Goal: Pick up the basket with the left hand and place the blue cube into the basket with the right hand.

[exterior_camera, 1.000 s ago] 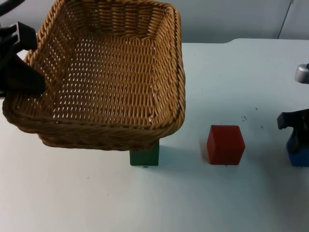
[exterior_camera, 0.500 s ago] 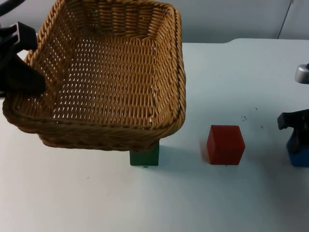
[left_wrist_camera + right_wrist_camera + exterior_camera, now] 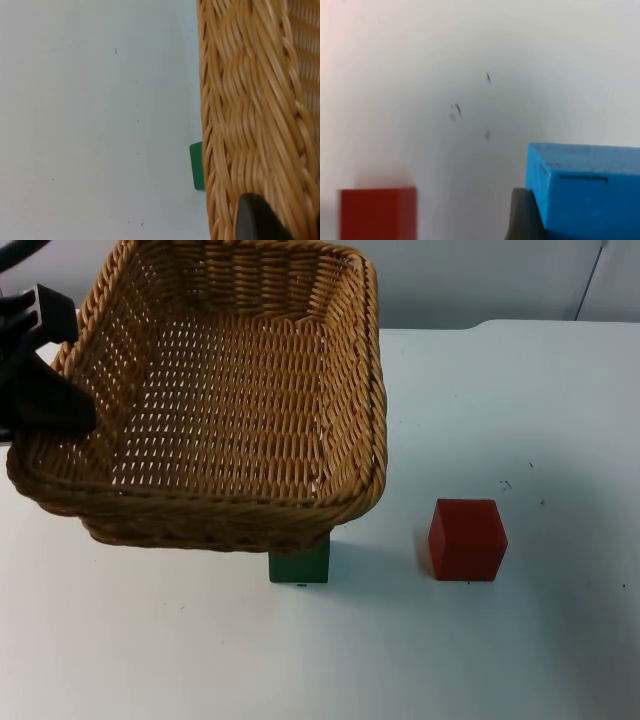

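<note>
- We see the left gripper (image 3: 45,390) clamped on the woven wicker basket (image 3: 215,390), held above the white table (image 3: 480,640), nothing inside.
- Our right gripper (image 3: 530,220) pinches the blue cube (image 3: 585,187).
- Small red cube (image 3: 467,539) sits alone; green cube (image 3: 300,562) peeks beneath the basket.

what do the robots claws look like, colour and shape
The left claw is matte black and blocky, with a ribbed square block at its upper end; its fingertip is dark and rounded. The right claw's fingertip is a dull grey-black, rounded pad.
</note>
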`<state>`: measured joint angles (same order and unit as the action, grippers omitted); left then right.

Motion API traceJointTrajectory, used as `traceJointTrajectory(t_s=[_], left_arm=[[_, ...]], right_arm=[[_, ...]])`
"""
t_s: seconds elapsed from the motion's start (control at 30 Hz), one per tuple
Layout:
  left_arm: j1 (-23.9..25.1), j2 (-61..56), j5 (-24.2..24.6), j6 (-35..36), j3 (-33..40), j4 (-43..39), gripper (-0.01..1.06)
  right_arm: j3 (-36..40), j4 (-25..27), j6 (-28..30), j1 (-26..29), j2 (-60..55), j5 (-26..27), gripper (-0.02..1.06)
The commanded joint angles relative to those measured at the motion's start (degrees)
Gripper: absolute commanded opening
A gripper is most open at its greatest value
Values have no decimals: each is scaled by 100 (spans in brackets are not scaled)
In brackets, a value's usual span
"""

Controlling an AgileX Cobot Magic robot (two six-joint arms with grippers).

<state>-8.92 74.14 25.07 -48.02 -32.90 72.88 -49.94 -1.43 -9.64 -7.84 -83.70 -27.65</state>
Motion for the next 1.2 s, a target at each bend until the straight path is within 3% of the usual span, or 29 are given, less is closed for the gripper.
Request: traceJointTrajectory(t_s=[0.0,0.23,0.47,0.77,1.17], left_arm=[[5,-76,70,-1,-19,166,0],[5,-76,82,15,-19,189,0],[5,-76,82,37,-19,219,0],[5,-76,82,37,-19,347,0],[5,-76,82,37,-19,347,0]], right_arm=[[-213,200,289,-67,288,-251,0],[-1387,320,512,-821,564,-872,0],[-2186,320,512,-1871,502,-551,0],[-3144,320,536,-3120,-608,-502,0],[-4245,269,730,-3821,-2253,-911,0]])
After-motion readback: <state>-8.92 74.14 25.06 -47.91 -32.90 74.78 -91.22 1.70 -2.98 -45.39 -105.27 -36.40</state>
